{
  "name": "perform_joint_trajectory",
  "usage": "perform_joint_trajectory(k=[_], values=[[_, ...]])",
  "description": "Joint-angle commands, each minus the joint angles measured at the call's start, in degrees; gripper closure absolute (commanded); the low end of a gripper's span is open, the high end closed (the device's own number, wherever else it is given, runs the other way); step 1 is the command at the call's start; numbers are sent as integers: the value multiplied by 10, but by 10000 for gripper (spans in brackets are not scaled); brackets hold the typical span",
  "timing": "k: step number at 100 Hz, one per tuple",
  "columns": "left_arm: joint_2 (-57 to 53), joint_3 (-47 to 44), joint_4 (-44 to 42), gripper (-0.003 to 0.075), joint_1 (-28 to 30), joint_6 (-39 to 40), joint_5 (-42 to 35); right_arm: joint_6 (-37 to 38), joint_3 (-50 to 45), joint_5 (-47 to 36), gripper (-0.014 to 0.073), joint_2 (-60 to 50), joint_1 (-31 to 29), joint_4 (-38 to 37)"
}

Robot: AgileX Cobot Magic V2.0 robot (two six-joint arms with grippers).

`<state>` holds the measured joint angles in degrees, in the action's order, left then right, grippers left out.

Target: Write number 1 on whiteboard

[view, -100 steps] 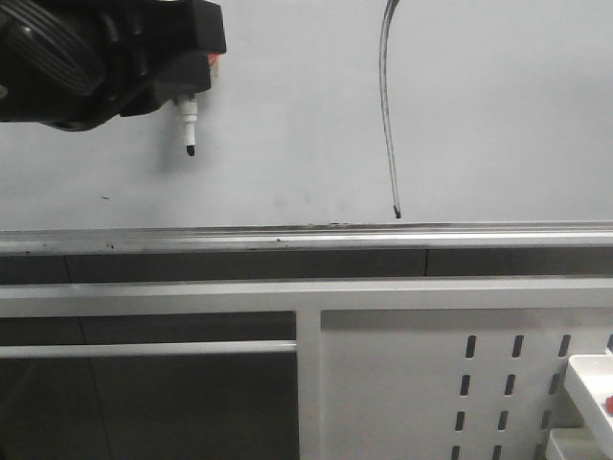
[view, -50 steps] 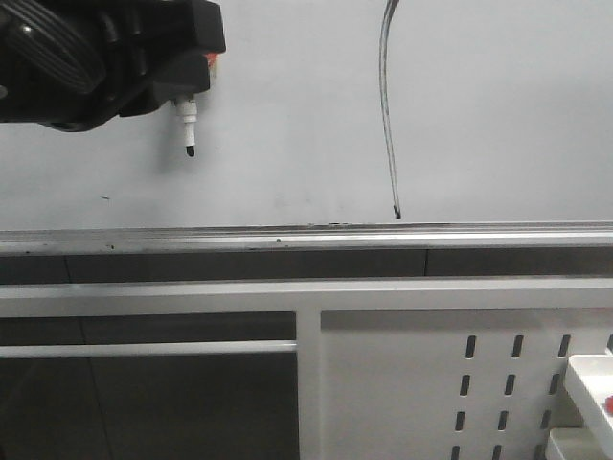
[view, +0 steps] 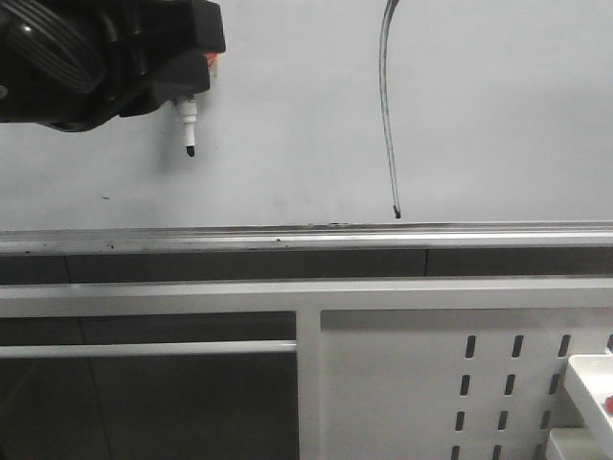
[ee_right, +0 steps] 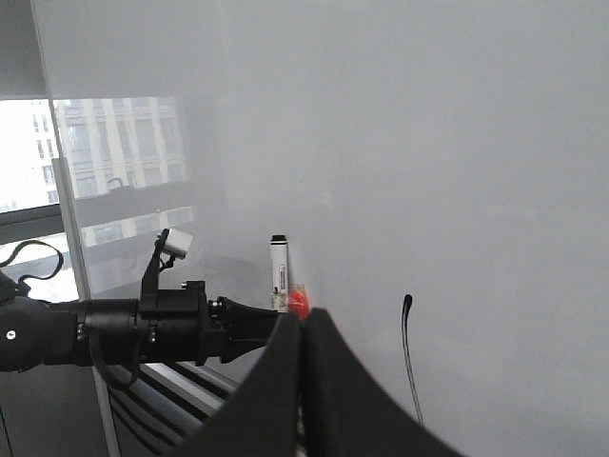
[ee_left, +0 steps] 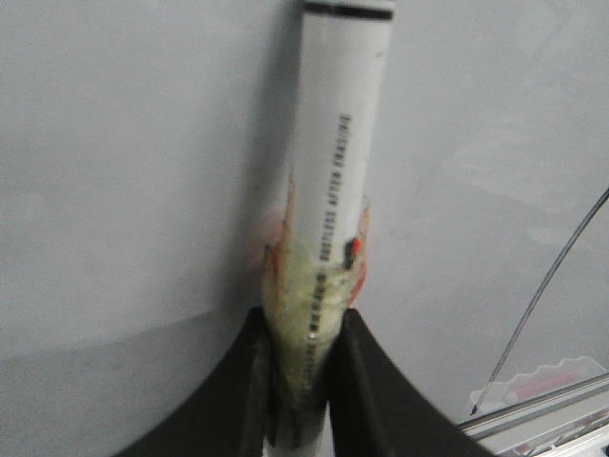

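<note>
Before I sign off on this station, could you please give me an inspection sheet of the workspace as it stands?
Surface: whiteboard glossy, mostly blank, a few tiny dark specks near its silver tray edge.
Job's things: number 1 drawn as a long, slightly curved black stroke ending in a dot just above the tray edge.
Marker: uncapped, tip pointing down, well left of the stroke; tip contact with the board cannot be told.
Clutter: white container at lower right, with something red in it.
Pincers: left pincer shut on the marker; right pincer shut, holding nothing.
Cables: black cable looping behind the left arm.
Surroundings: white perforated panel below the board.
</note>
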<state>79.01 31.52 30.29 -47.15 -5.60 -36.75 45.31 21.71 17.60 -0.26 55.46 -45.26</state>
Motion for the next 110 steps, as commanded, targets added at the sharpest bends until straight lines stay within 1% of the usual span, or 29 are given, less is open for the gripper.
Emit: perform_joint_trajectory(k=[1, 18, 25, 32, 42, 49, 60, 70, 84, 91, 110], values=[[-12, 18, 12, 740, 1, 4, -40, -1, 12, -25, 643, 7, -4, -8], [-12, 24, 12, 738, 1, 4, -40, -1, 12, -25, 643, 7, -4, -8], [-12, 30, 12, 718, 1, 4, -38, -1, 12, -25, 643, 7, -4, -8], [-12, 36, 12, 662, 1, 4, -36, -1, 12, -25, 643, 7, -4, -7], [-12, 45, 12, 540, 2, 4, -31, -1, 12, -25, 643, 7, -4, -7], [-12, 47, 12, 470, 4, 4, -27, -1, 12, -25, 643, 7, -4, -7], [-12, 47, 12, 377, 4, 4, -21, -1, 12, -25, 643, 7, -4, -6], [-12, 47, 12, 309, 4, 4, -15, -1, 12, -25, 643, 7, -4, -2], [-12, 47, 12, 243, 4, 4, -14, -1, 12, -27, 643, 7, -4, 13], [-16, 45, 12, 220, 4, -1, 4, -1, 12, -35, 643, 7, -4, 15], [-56, 17, 7, 215, 2, -2, 74, -1, 12, -48, 643, 7, -4, 15]])
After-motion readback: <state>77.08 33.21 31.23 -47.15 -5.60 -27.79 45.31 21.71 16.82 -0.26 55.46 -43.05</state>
